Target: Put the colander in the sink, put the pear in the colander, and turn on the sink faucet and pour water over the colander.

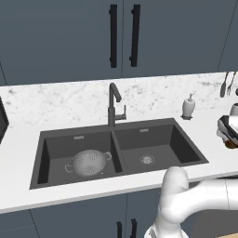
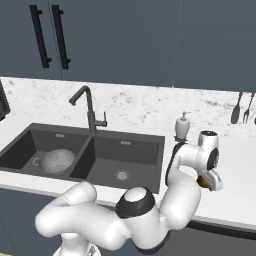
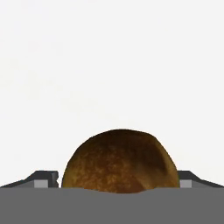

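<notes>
The tool (image 3: 118, 183) stands wide open, one dark fingertip (image 3: 43, 179) on each side of the pear (image 3: 119, 161), which sits right between them on the white tabletop (image 3: 109, 65). A gap shows between the fruit and the left tip only, so nothing is gripped. In the right base view the tool (image 2: 210, 181) is low over the tabletop (image 2: 235, 200), with a bit of brown pear (image 2: 204, 181) peeking out beneath it.

Just beyond the tool, toward the wall, is a white soap dispenser (image 2: 182, 126). To the tool's left lies the dark double-basin sink (image 2: 150, 137); the nearer basin has only its round drain (image 2: 121, 175). Farther left, in the far basin, the colander (image 1: 88, 161) sits upright on the bottom. The sink faucet (image 1: 113, 106) rises behind the divider between the basins. Well beyond the tool, utensils (image 2: 240, 107) hang against the marbled backsplash.
</notes>
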Tool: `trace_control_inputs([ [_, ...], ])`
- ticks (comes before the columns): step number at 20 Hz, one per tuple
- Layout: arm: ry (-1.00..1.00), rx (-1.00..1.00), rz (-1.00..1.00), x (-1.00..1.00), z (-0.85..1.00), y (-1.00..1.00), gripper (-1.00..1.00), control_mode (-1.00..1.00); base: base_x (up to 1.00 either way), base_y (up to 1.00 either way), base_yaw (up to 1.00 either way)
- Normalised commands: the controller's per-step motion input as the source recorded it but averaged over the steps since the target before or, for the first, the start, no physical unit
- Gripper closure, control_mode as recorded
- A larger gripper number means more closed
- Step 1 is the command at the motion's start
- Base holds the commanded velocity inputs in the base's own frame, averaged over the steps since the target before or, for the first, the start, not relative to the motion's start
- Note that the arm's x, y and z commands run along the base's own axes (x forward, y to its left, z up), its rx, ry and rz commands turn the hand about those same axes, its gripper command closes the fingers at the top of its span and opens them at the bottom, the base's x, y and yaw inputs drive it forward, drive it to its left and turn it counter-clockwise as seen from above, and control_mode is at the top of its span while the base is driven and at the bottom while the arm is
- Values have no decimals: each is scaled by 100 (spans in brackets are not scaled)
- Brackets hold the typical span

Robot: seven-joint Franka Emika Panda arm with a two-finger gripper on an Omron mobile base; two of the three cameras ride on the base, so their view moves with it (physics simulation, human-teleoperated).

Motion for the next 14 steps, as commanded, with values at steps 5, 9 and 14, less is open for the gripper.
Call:
trace_control_inputs([
  [5, -2, -1, 0, -55, -27, 1, 100, -100, 0, 0, 0],
  [9, -22, 0, 1, -85, 11, 50, 100, -100, 0, 0, 0],
  [14, -25, -2, 5, -76, 50, 99, 100, -100, 0, 0, 0],
])
